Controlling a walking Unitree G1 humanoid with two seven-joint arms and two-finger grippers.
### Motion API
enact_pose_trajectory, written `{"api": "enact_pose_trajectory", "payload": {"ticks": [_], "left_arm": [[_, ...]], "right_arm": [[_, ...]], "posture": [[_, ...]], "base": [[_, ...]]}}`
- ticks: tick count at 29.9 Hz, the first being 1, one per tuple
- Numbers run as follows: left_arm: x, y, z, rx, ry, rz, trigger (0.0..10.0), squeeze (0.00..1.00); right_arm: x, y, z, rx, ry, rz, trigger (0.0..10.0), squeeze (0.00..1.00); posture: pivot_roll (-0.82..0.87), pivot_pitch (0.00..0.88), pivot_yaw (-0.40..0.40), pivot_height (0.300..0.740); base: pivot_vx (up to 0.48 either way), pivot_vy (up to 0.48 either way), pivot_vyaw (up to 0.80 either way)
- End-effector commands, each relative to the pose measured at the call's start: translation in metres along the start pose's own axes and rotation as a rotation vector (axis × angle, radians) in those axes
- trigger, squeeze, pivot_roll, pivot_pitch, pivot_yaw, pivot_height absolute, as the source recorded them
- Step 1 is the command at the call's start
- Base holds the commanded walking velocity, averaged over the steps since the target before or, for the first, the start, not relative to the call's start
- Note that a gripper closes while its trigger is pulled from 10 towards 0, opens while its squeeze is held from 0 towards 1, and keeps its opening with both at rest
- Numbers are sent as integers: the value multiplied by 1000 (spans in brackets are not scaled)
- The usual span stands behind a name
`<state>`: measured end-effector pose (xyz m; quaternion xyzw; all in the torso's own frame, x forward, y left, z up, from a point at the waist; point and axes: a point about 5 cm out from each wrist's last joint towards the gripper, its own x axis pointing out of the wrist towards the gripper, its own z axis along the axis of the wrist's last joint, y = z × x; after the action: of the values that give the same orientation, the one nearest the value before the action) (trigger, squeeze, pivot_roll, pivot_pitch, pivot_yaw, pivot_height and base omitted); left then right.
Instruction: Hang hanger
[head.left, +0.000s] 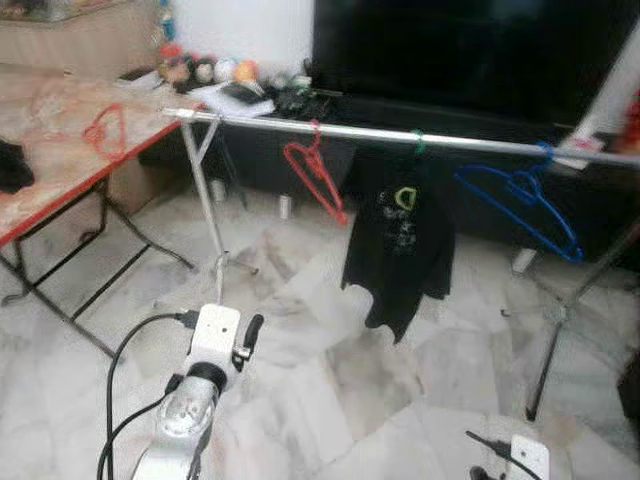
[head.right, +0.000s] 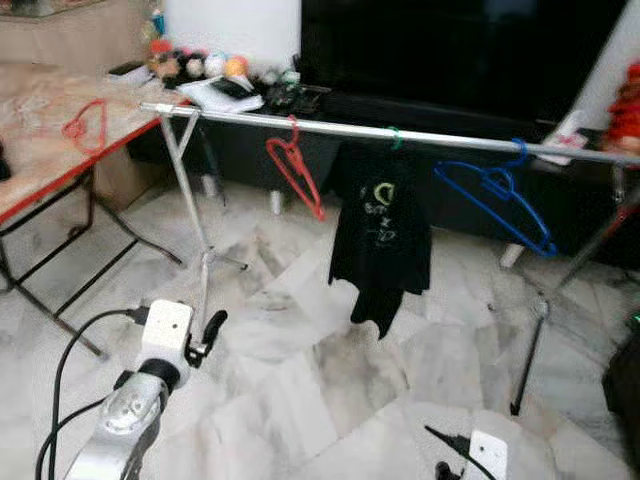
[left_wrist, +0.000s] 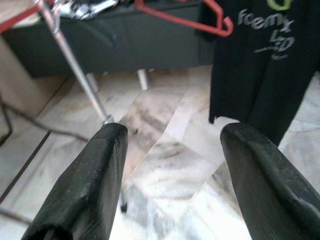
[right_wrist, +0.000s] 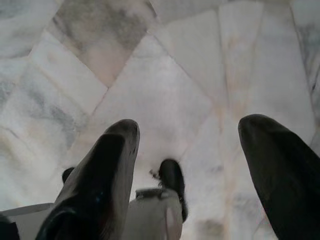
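Your rail (head.left: 400, 134) carried a red hanger (head.left: 315, 175), black shirt (head.left: 400, 235) and blue hanger (head.left: 525, 205); another red hanger (head.left: 105, 130) lay on the worktop (head.left: 50, 170).

Silver rail (head.left: 400, 135) spanning room, carrying red hanger (head.left: 315, 175), black shirt (head.left: 400, 240), blue hanger (head.left: 525, 205). Another red hanger (head.left: 105, 130) lying on table (head.left: 50, 190) at left. Left arm (head.left: 195, 400) reaching forward low.

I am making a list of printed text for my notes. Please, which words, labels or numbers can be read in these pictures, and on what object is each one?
Black T-shirt, hanging on the rail: pale print under a green logo, too blurred to read with certainty.
I can make out no other text.
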<state>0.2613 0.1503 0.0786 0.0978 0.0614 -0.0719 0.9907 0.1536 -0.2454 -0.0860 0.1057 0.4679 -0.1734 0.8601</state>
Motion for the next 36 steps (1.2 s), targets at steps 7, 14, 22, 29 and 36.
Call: {"api": "enact_pose_trajectory", "payload": {"ticks": [7, 14, 22, 29, 36], "left_arm": [[1, -5, 6, -4, -22, -26, 10000, 0], [3, -5, 9, 2, -33, -34, 10000, 0], [4, -5, 12, -6, -36, -25, 10000, 0], [5, -2, 14, 7, -42, -24, 10000, 0], [5, -2, 16, 13, -48, -32, 10000, 0]], "right_arm": [[-2, -2, -10, 3, 31, -10, 10000, 0], [-1, 1, -12, 4, 34, -7, 10000, 0], [-1, 3, -13, 13, 37, -4, 10000, 0], [-2, 6, -16, 20, 44, -2, 10000, 0], [-2, 8, -17, 29, 45, -2, 10000, 0]], "posture": [[18, 0, -7, 740], [19, 0, -3, 740], [31, 0, -1, 740], [39, 0, 6, 740], [34, 0, 15, 740]], "base": [[0, 69, -781], [0, 69, -775], [0, 240, -775], [0, 379, -774], [0, 0, -769]]}}
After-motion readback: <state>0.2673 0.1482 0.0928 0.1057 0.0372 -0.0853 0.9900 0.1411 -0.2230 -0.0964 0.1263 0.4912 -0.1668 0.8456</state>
